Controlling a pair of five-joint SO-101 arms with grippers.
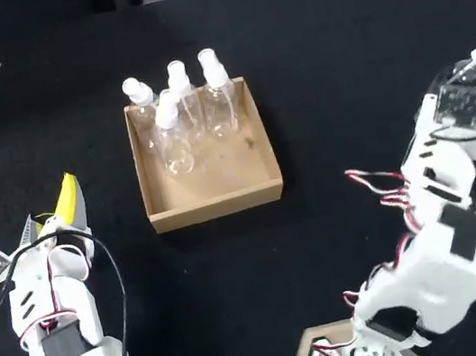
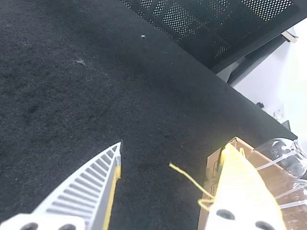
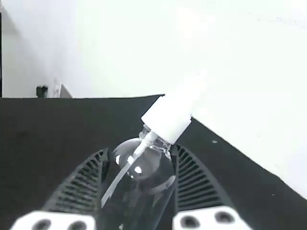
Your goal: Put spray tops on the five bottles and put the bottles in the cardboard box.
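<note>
Clear bottle (image 3: 137,190) tight in right claw (image 3: 139,152)

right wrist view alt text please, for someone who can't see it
The right gripper clasps a clear bottle between its two dark ribbed fingers, with the bottle's white spray top fitted and pointing away from the camera. Behind lie the black table and a pale wall.

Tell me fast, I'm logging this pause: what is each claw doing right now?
Left claw: open, holding nothing.
Right claw: closed on a clear spray bottle with its top on.
</note>
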